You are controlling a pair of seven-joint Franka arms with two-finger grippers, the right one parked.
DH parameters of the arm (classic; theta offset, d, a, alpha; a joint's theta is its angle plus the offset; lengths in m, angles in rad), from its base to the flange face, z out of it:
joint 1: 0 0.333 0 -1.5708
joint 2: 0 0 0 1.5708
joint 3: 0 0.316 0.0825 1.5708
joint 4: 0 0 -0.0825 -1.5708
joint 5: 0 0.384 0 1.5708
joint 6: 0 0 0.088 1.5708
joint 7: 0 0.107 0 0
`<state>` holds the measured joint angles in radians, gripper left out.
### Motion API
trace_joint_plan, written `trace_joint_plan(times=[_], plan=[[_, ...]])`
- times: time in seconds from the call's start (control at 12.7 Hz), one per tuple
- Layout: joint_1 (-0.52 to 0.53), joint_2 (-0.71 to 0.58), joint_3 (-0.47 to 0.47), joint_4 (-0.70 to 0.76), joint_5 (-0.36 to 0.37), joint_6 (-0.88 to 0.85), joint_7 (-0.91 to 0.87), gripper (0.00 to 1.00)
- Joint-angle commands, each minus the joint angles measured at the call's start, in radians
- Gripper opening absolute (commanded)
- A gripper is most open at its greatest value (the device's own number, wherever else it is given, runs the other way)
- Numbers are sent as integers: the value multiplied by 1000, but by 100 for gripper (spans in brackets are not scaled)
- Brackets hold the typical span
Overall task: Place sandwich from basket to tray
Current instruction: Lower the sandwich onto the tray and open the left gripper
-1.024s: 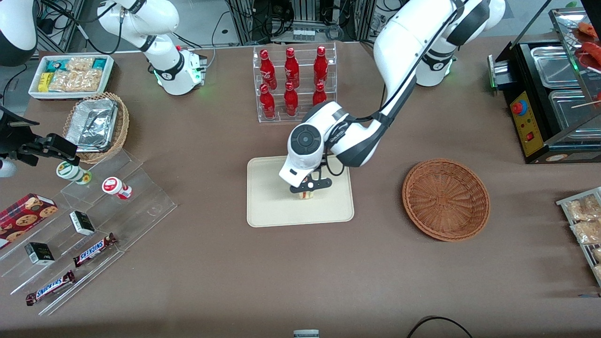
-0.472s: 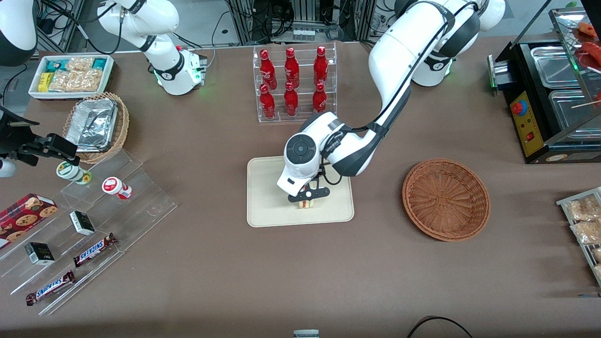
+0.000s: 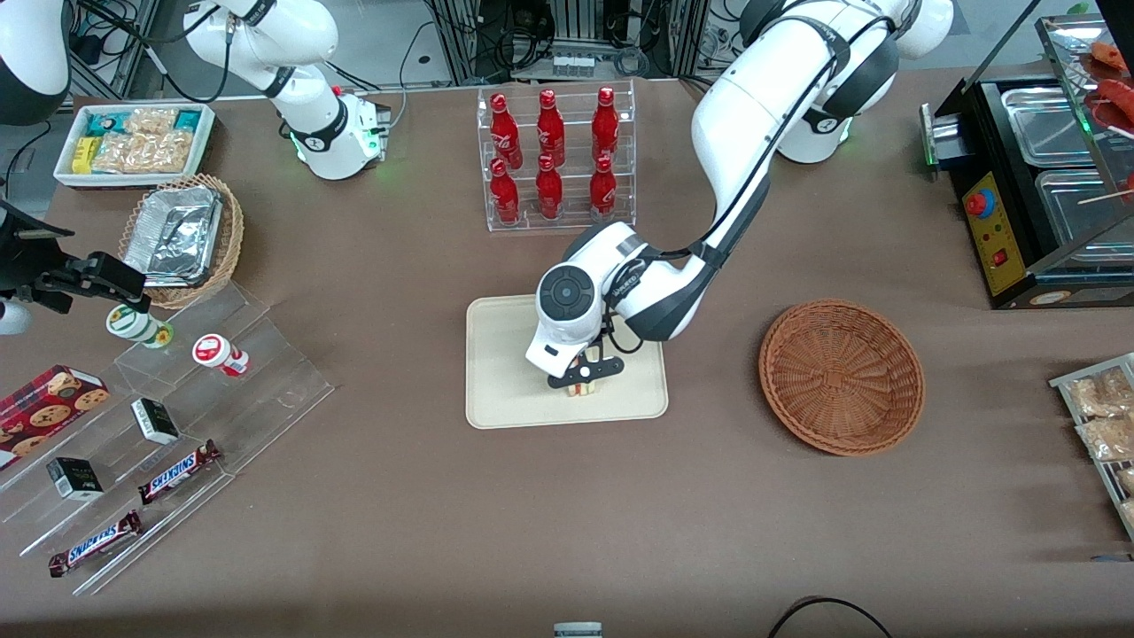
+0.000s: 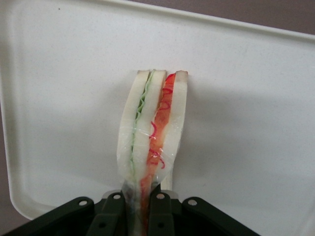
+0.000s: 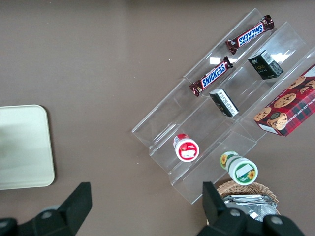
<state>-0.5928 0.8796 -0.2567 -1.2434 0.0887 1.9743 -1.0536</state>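
My left gripper [image 3: 582,383] [image 4: 141,206] hangs low over the cream tray [image 3: 505,372], shut on the sandwich [image 4: 152,132]. In the left wrist view the wrapped wedge of pale bread with green and red filling stands on edge against the tray floor [image 4: 64,98], pinched between the black fingers [image 4: 160,209]. In the front view only a sliver of the sandwich [image 3: 580,390] shows below the wrist. The reddish-brown wicker basket [image 3: 841,376] sits beside the tray, toward the working arm's end of the table, with nothing in it.
A clear rack of red bottles [image 3: 553,155] stands farther from the front camera than the tray. Acrylic steps with candy bars and cups [image 3: 168,425], a tan basket with foil trays [image 3: 182,235] and a white snack bin [image 3: 135,142] lie toward the parked arm's end. A black warmer [image 3: 1036,177] stands at the working arm's end.
The gripper with the sandwich has sunk lower onto the tray and shifted slightly nearer the front camera. It stays shut on the sandwich.
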Motion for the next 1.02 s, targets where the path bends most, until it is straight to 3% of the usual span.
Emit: trace_joint_plan(times=[0.0, 0.08, 0.31, 0.94], plan=[[-16, 27, 4, 52, 19, -19, -39, 50], [-16, 26, 4, 52, 19, -19, -37, 99], [-13, 9, 4, 52, 19, -31, -35, 100], [8, -180, 5, 53, 16, -202, -11, 100]])
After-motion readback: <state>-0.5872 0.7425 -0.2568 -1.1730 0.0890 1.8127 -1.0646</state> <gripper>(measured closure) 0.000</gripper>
